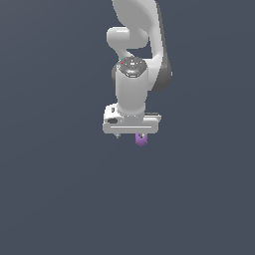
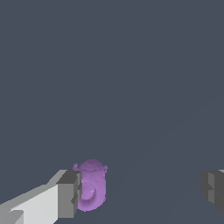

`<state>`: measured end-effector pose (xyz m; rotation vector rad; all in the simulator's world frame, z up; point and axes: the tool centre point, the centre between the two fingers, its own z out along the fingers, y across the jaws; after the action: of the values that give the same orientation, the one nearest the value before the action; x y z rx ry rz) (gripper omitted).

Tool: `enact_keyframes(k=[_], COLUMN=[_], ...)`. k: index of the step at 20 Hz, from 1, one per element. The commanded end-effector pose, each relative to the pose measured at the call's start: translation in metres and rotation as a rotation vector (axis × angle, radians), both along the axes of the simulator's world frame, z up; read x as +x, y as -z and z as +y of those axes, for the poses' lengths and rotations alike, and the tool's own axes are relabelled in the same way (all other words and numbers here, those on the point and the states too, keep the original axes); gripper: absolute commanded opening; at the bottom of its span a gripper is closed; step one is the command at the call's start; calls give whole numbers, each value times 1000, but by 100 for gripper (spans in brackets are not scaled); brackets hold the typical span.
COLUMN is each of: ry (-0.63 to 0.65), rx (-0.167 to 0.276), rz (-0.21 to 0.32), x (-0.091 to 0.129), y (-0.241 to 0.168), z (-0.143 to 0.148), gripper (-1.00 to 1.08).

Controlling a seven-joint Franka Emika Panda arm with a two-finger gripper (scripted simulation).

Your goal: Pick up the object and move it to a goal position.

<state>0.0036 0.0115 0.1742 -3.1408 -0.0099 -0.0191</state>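
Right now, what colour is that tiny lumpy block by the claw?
Purple; the wrist view shows it best.

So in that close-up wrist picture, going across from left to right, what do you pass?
First one pale gripper finger, then the small purple object right beside its pad, then a wide stretch of bare dark floor, and finally the other finger at the far edge.

Arm reaching straight down; gripper jaws spread wide apart.
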Motion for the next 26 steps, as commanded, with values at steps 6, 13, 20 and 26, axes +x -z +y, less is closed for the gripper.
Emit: enact_keyframes(k=[6, 13, 20, 26], ry=[31, 57, 57, 59], rx=[14, 27, 22, 13], rz=[4, 8, 9, 10], x=[-1, 0, -10, -31], y=[4, 4, 17, 41], z=[-2, -5, 5, 26], gripper=[100, 100, 100, 100])
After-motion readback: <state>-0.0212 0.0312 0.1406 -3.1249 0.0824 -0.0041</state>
